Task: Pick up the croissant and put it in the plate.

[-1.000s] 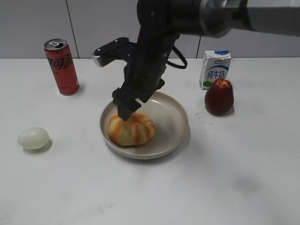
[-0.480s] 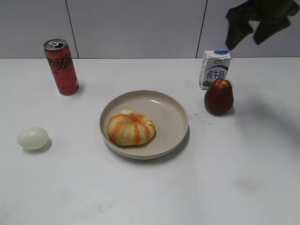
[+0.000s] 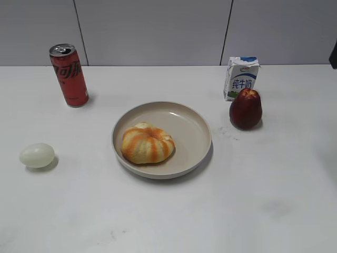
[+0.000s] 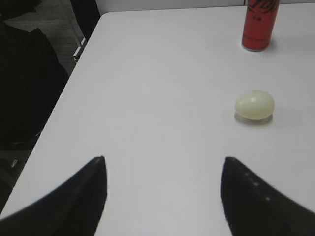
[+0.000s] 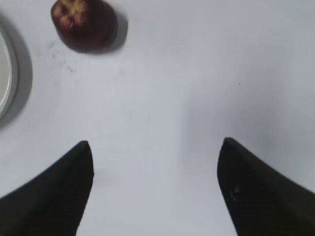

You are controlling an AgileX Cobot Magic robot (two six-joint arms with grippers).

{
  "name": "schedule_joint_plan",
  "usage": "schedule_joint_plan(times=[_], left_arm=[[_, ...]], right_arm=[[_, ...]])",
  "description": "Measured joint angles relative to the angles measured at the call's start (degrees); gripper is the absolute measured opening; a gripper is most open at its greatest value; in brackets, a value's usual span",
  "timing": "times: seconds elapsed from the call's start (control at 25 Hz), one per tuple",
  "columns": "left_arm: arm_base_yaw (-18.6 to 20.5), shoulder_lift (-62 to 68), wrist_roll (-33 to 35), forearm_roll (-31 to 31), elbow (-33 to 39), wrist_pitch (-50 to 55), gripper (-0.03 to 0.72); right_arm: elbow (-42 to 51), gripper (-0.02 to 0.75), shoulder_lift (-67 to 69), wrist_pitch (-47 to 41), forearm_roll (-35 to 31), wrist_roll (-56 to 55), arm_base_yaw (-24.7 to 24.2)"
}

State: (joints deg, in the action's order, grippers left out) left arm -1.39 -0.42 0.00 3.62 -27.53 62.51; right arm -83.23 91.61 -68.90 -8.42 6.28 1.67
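Note:
The orange-and-cream striped croissant [image 3: 148, 143] lies in the beige plate [image 3: 195, 126] at the table's middle, toward the plate's left side. Neither gripper shows in the exterior view, apart from a dark sliver at the right edge. My left gripper [image 4: 164, 160] is open and empty above bare table near the left edge. My right gripper [image 5: 156, 142] is open and empty above bare table, right of the plate, whose rim [image 5: 6, 73] shows at the left of the right wrist view.
A red soda can [image 3: 69, 75] stands at the back left and a pale egg [image 3: 37, 155] lies at the left. A milk carton [image 3: 241, 78] and a dark red fruit [image 3: 246, 108] stand at the back right. The table's left edge [image 4: 64, 93] is near my left gripper.
The right arm let go of the croissant in the plate, rose and drew away to the right, out of the exterior view. The croissant stays in the plate.

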Motion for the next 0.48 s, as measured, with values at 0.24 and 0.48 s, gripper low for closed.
schedule_joint_plan(times=[0.24,0.48], left_arm=[[0.0,0.0,0.0,0.0,0.0,0.0,0.552],[0.0,0.0,0.0,0.0,0.0,0.0,0.552]], right_arm=[[18.8,0.591,-18.3,3.2,-1.8,0.3,0.0],[35.6,0.591,-34.4,10.3,-1.9,0.4,0.0]])
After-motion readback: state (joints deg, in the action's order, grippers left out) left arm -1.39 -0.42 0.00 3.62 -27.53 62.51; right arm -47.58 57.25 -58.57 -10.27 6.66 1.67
